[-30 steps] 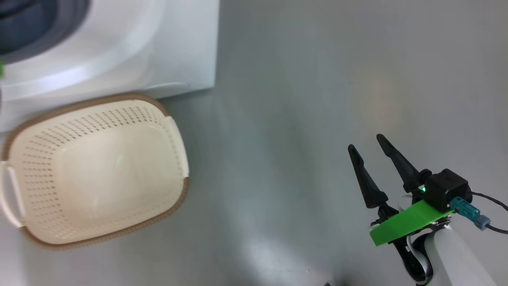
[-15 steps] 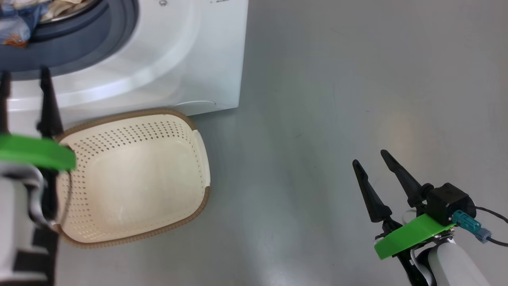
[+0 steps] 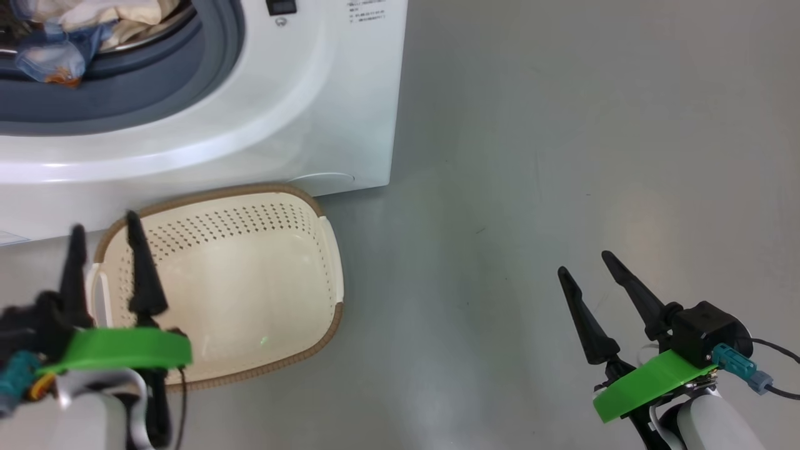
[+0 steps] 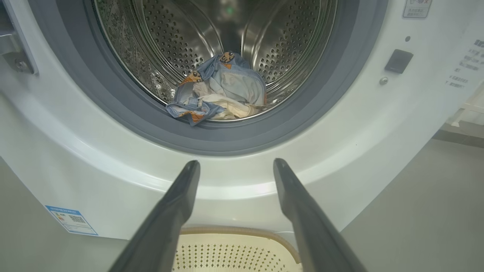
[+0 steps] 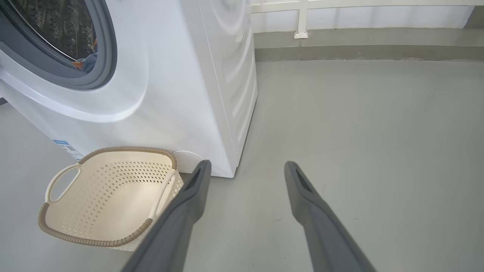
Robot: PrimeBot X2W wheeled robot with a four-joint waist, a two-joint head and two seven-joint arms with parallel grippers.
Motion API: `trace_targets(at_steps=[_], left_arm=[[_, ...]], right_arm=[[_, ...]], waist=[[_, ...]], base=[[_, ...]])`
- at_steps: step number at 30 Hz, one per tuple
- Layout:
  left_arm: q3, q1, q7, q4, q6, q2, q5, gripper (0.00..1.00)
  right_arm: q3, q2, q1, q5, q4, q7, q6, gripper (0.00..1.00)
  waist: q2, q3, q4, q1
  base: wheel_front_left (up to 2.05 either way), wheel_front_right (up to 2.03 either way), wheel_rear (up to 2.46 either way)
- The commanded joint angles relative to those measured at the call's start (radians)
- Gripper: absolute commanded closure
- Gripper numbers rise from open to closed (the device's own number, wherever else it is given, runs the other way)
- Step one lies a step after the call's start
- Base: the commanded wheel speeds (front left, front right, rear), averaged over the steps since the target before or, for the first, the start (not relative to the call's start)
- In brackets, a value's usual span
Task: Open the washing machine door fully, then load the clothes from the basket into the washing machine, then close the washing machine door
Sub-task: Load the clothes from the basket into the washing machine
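Left gripper (image 3: pixel 105 222) and right gripper (image 3: pixel 584 262) were spread wide, holding nothing. Crumpled clothes (image 4: pixel 217 94) lay in perforated steel drum (image 4: pixel 291 41); rounded holey plastic basket (image 3: pixel 237 215) below.

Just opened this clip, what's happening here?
Laundry loading, nearly done. The clothes lie in the drum of the washing machine, and the basket on the floor before it is empty. The left end effector hovers open above the basket's left end; the right end effector hangs open over the floor. Neither holds anything. The drum opening is uncovered, so closing the door remains.
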Motion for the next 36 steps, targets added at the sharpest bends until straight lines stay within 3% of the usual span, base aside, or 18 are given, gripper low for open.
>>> trace_targets(at_steps=[1, 10, 36], left_arm=[[0.030, 0.024, -0.005, -0.032, 0.007, 0.009, 0.012, 0.00], [0.019, 0.066, -0.005, -0.045, 0.017, -0.027, 0.010, 0.00], [-0.012, 0.047, -0.005, -0.059, 0.044, -0.033, 0.017, 0.00]], right_arm=[[0.022, -0.011, 0.022, -0.006, -0.019, -0.012, 0.002, 0.00], [0.032, -0.015, 0.025, -0.003, -0.016, -0.012, 0.002, 0.00], [0.027, -0.022, 0.015, -0.004, -0.022, -0.012, 0.002, 0.00]], waist=[[0.0000, -0.005, 0.003, 0.0000], [0.0000, -0.012, 0.001, 0.0000], [0.0000, 0.020, 0.002, 0.0000]], base=[[0.00, 0.00, 0.00], [0.00, 0.00, 0.00], [0.00, 0.00, 0.00]])
